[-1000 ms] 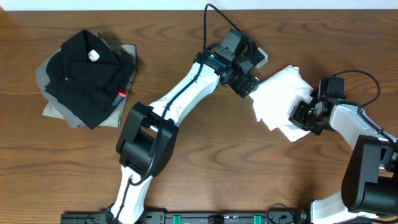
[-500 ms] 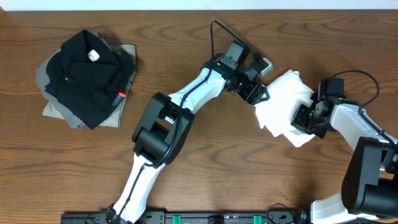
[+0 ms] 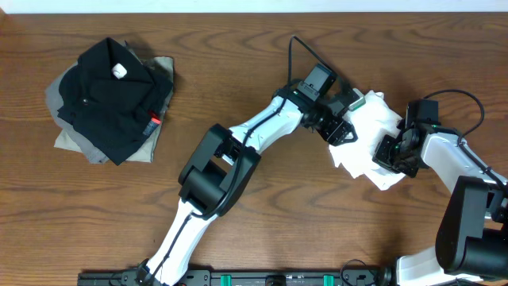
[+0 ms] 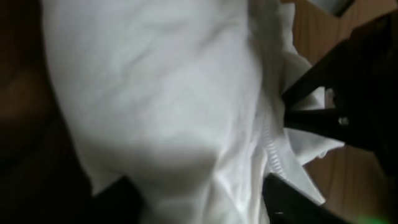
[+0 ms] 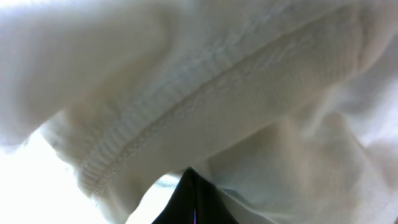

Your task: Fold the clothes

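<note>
White T-shirt (image 3: 371, 125) bunched near right edge of tabletop (image 3: 262, 214); right gripper (image 3: 390, 152) clamped tight on its cloth; left gripper (image 3: 347, 131) pressed into opposite side, jaw gap unreadable.

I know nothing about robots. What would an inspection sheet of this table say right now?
Surface: brown wooden table, bare wood between the things.
Job's things: white T-shirt, bunched in a heap on the right, not folded.
Clutter: black garment lying on a grey garment, far left.
Grippers: left gripper at the shirt's left edge, grip unclear; right gripper shut on the shirt's right edge.
Cables: black cable looping above the left arm; second cable arching over the right arm.
Surroundings: pale strip beyond the far edge; black rail at the near edge.
</note>
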{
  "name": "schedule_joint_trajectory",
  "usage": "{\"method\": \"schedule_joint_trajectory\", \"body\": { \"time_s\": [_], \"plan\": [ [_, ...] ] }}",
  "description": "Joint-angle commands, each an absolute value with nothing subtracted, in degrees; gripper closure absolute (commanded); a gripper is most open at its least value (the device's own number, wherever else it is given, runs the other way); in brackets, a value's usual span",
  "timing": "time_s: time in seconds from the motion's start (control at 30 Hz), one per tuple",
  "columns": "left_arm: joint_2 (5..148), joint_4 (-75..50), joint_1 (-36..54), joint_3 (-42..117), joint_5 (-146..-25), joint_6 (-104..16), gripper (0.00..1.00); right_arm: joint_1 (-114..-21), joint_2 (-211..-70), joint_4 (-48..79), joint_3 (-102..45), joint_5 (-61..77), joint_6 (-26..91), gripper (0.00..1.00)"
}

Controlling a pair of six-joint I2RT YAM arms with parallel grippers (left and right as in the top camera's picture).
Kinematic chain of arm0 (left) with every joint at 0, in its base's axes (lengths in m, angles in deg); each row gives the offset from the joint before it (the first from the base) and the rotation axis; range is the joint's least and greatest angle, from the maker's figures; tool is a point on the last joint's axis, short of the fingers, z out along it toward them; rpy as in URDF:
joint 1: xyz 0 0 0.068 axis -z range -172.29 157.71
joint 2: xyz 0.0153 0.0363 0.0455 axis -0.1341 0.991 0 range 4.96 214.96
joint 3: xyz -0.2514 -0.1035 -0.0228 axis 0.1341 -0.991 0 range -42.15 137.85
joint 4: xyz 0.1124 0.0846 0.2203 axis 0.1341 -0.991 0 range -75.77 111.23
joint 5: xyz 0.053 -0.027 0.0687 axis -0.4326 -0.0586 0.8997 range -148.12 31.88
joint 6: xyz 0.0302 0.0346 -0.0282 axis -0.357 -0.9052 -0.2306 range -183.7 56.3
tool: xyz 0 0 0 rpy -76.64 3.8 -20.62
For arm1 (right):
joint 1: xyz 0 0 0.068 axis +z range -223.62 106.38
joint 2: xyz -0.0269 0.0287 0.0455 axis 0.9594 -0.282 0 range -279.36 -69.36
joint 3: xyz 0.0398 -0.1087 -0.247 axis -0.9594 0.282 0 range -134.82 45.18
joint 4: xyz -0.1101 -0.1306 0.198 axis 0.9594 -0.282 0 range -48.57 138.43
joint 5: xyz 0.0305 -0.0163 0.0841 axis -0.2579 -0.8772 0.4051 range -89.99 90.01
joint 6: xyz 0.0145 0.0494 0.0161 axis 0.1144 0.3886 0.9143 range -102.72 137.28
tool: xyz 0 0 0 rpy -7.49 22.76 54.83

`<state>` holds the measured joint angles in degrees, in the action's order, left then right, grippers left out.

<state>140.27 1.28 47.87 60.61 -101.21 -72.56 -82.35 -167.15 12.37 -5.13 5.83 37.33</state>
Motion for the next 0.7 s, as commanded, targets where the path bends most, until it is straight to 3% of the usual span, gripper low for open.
{"method": "schedule_joint_trajectory", "body": {
  "time_s": [0.0,0.1,0.3,0.6,0.67],
  "plan": [
    [141.41,-0.25,48.04,60.39,-102.52,-72.85,0.53,-82.66,-172.01,10.8,-0.65,-3.65,36.29,0.99],
    [141.41,-1.88,48.0,60.39,-102.45,-72.83,0.94,-82.66,-171.92,11.13,-0.67,-3.63,36.29,0.99],
    [140.38,-11.83,44.37,60.46,-96.75,-67.3,0.94,-82.83,-168.07,11.83,-1.0,-1.36,33.25,0.99],
    [139.64,-28.27,36.68,60.46,-94.93,-58.44,0.93,-82.85,-162.02,17.58,-1.3,24.19,22.97,0.86],
    [139.64,-28.59,36.66,60.46,-94.93,-58.49,0.74,-82.81,-162.11,17.88,-1.3,24.43,22.97,0.83]
  ]
}}
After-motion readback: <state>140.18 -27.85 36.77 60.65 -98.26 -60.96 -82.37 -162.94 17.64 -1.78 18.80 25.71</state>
